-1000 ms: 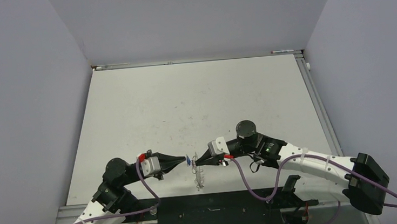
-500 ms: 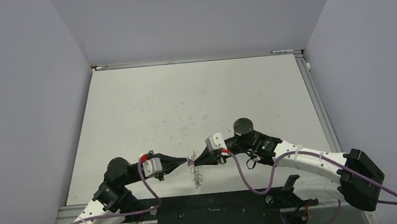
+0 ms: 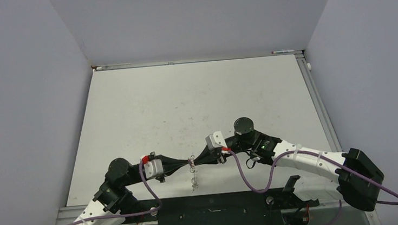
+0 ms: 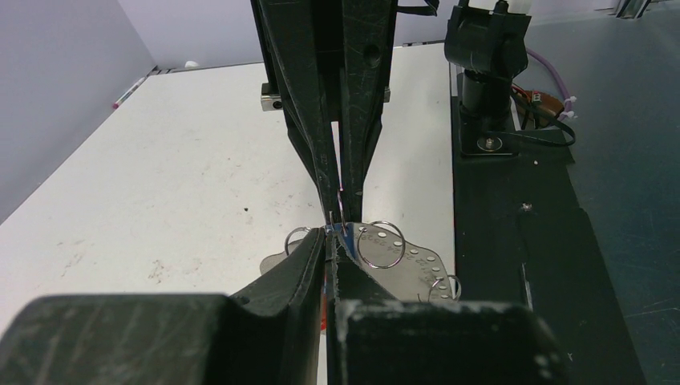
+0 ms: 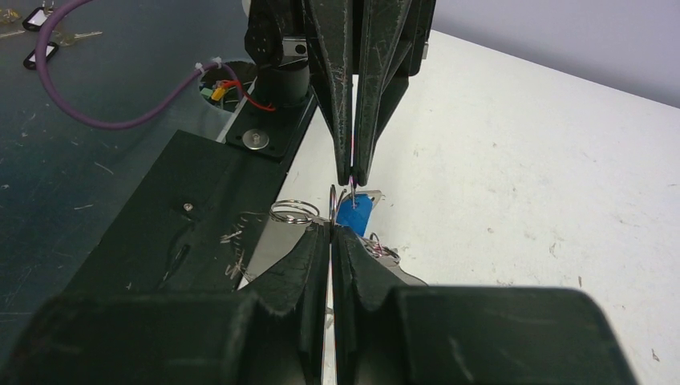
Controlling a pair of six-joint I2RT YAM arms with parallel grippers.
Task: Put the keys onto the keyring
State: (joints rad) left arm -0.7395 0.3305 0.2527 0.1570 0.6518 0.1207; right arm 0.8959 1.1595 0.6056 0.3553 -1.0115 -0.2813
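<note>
keyring point(image 3: 193, 178) hangs from right pincer point(image 3: 196, 160), blue key point(image 5: 354, 215) in left pincer point(image 3: 186, 163).

Silvery keyring point(image 4: 398, 251), blue key point(image 5: 354, 215), perhaps off-white table point(image 3: 185, 103).

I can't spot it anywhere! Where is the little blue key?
In the right wrist view, the blue key sits mid-frame, right at the tips where the left pincer and right pincer meet, beside the keyring.

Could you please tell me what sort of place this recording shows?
Most likely a robotics lab test cell: a white table boxed in by plain grey walls, with two robot arms mounted at its near edge.
</note>
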